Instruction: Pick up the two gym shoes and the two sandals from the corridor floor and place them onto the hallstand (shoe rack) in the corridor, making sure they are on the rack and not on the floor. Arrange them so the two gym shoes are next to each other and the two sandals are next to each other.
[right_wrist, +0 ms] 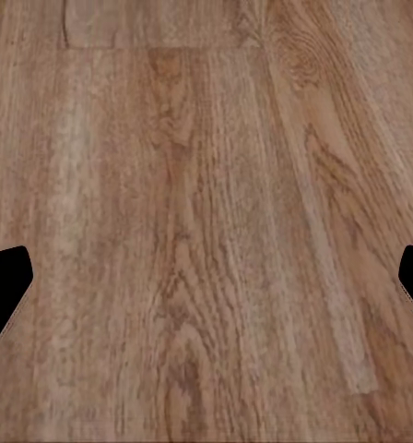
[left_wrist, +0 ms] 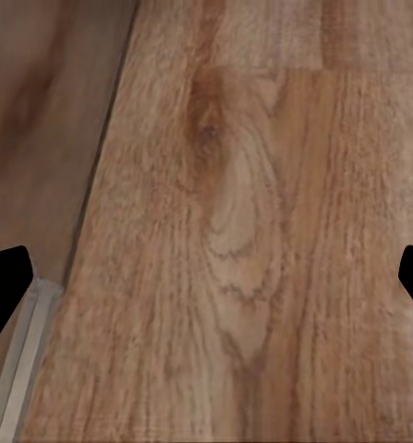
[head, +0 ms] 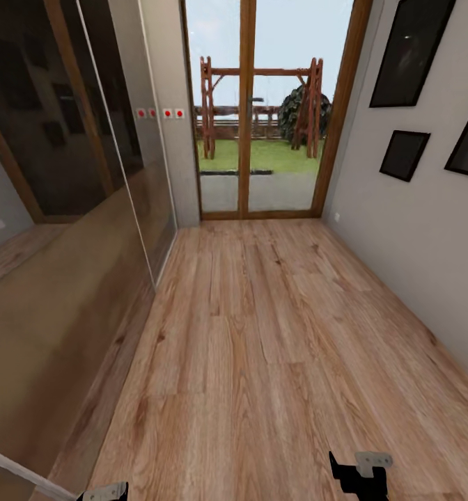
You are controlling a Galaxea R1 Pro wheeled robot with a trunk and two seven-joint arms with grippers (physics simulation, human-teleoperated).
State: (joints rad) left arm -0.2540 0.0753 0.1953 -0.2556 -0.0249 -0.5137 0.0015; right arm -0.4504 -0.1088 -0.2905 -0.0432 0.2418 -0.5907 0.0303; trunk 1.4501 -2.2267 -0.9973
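The corridor floor [head: 262, 334], light brown wood-plank laminate with strong grain, runs ahead to a wood-framed glass door [head: 258, 111], between a glossy mirrored wardrobe front [head: 60, 209] and a grey wall with dark picture frames [head: 404, 154]. Low over the planks hang the left gripper [left_wrist: 206, 286] and right gripper [right_wrist: 206, 286]. Each has its dark fingers [right_wrist: 4, 286] spread wide, holding nothing.

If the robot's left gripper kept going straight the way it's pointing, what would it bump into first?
Most likely the corridor floor. The left wrist view looks along the left gripper, whose fingertips sit wide apart, and bare wood planks lie ahead with nothing between. How far off they are is hard to judge.
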